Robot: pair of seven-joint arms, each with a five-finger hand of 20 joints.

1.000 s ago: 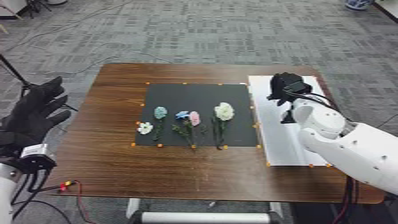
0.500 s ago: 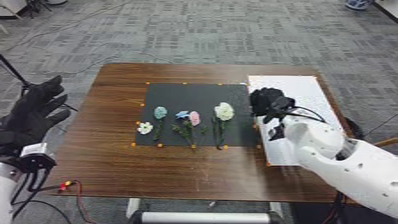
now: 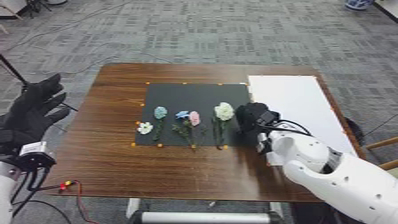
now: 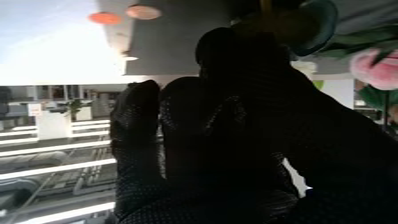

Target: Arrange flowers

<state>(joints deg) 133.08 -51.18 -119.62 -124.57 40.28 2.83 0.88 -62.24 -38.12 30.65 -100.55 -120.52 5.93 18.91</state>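
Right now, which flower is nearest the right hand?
The big white flower: rightmost on the dark sheet, with the pink one left of it and the right hand just right.

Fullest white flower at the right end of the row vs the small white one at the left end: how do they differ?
Size: the right-end white flower has a big, tall bloom; the left-end white flower is much smaller.
Stem: the right-end one's is long and runs toward the robot; the left-end one's is hard to make out.
Depth: the right-end bloom lies farther from the robot than the left-end one.
Shared: both white, on the dark mat.
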